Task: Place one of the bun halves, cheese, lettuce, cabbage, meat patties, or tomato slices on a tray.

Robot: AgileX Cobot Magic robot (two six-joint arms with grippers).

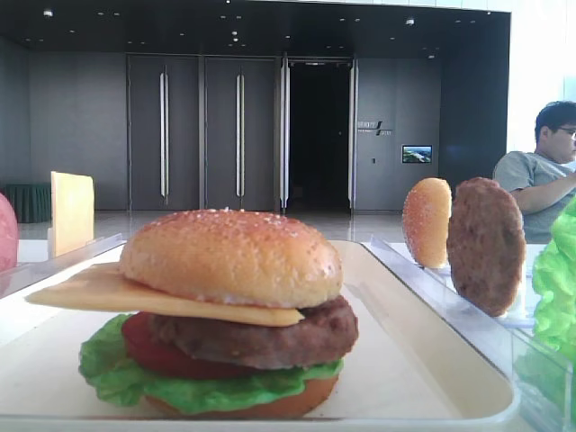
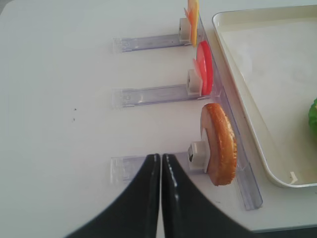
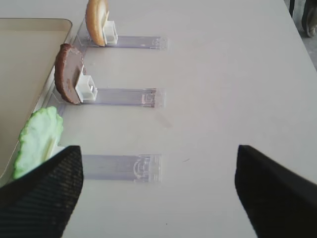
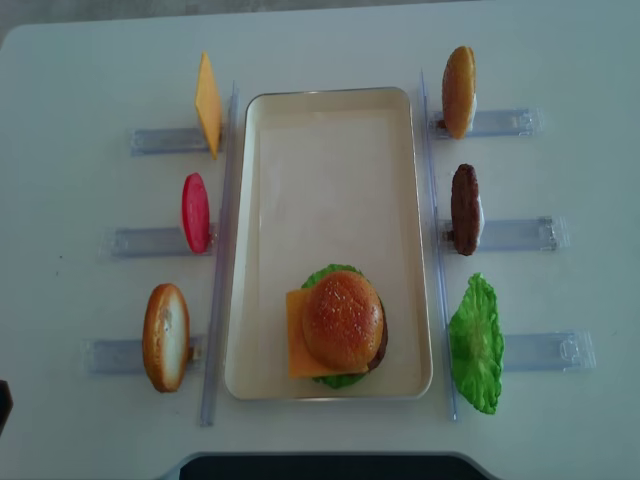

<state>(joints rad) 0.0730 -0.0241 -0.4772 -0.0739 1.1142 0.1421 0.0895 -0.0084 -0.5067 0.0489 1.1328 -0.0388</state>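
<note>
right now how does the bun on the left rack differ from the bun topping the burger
The left bun stands on edge in a clear rack outside the tray; the top bun lies flat, dome up, on the stacked burger inside it. The left bun touches no other food; the top bun rests on cheese. Both are golden-brown and round.

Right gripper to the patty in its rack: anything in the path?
Nothing visible. The right gripper hangs open over bare table, and only the clear rack lies between it and the meat patty. The lettuce stands to one side.

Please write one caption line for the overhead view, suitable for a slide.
Assembled burger with golden seeded bun top on the cream-white rectangular tray, spare ingredients standing in clear plastic racks on both sides.
</note>
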